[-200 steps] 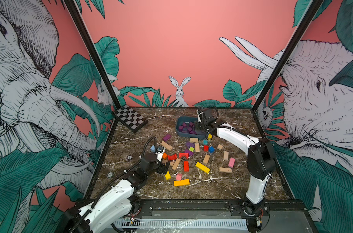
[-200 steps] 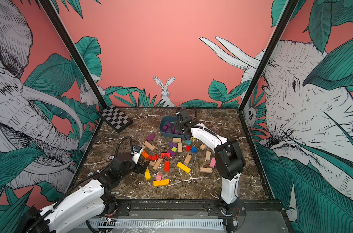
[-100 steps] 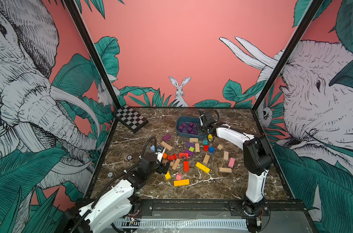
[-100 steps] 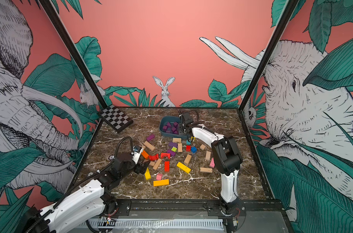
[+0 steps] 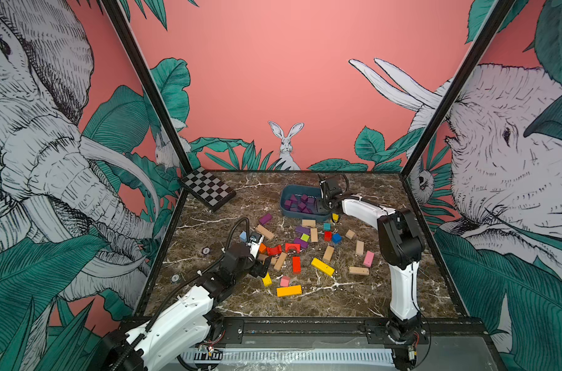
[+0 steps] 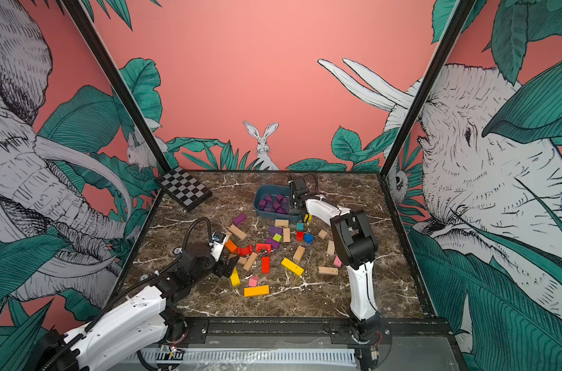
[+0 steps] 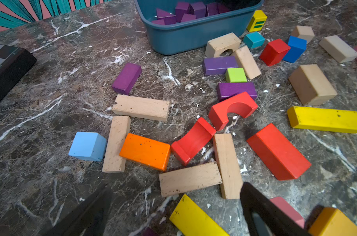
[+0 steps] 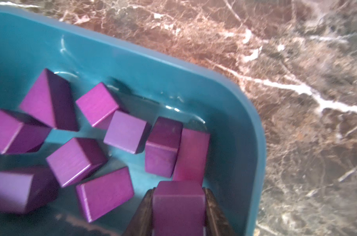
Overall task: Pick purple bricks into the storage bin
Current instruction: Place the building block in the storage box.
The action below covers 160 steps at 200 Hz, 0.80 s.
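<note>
The storage bin point(image 5: 284, 196) point(image 6: 257, 200) is a dark blue tub at the back of the table, with several purple bricks lying in it. My right gripper point(image 8: 178, 191) point(image 5: 321, 205) hangs low over the bin's right end, shut on a purple brick point(image 8: 178, 208). Three purple bricks lie on the marble in front of the bin: a bar point(image 5: 265, 219) point(image 7: 126, 78) to the left and two point(image 7: 219, 65) point(image 7: 235, 90) in the pile. My left gripper point(image 7: 176, 186) point(image 5: 263, 265) stands open at the pile's near left edge, holding nothing.
Tan, red, orange, yellow, blue, green and pink blocks are scattered across the middle of the table. A yellow cube point(image 5: 335, 218) sits against the bin's near right corner. A checkerboard slab point(image 5: 209, 191) lies at the back left. Black posts frame the table's sides.
The right arm's elbow has drawn back and left while its gripper stays over the bin's right end with the brick. The left arm has not moved.
</note>
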{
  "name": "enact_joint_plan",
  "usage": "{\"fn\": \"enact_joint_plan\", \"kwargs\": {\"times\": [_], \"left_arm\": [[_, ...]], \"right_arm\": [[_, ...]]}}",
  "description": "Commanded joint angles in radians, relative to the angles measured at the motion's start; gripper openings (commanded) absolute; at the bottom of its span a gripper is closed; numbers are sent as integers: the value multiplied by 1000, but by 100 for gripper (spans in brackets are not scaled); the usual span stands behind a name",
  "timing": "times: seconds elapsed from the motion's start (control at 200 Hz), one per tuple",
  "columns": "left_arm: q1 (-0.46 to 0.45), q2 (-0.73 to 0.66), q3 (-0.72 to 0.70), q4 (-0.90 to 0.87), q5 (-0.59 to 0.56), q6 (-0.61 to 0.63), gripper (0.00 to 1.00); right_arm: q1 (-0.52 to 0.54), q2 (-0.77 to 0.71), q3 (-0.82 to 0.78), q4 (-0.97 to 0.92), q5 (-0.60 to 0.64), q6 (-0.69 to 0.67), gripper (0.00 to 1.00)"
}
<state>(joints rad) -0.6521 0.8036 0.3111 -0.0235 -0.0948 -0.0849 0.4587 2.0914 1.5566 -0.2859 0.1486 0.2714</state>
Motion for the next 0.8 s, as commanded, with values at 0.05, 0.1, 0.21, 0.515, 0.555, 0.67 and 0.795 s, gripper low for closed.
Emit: {"fn": "enact_joint_plan", "kwargs": {"times": [0.05,0.1,0.21,0.515,0.555,0.67,0.795], "left_arm": [[-4,-3,-9,17,-1,5,99],[-4,-1,-9,17,-1,5,99],[-4,4,-6,17,-1,4,99],[-4,11,-4,18,-3,4,99],[-4,10,-4,18,-2,5,99],[-4,13,-3,18,-1,4,99],[-4,15,-3,18,-1,5,99]], "right_arm": [[-1,23,45,34,70,-41,19],[0,33,56,27,76,-46,20],[0,45,74,20,82,-55,25],[0,23,95,8,111,-104,43],[-1,14,94,7,111,-110,46],[-1,-12,94,1,106,-124,52],[0,-63,71,7,83,-123,52]]}}
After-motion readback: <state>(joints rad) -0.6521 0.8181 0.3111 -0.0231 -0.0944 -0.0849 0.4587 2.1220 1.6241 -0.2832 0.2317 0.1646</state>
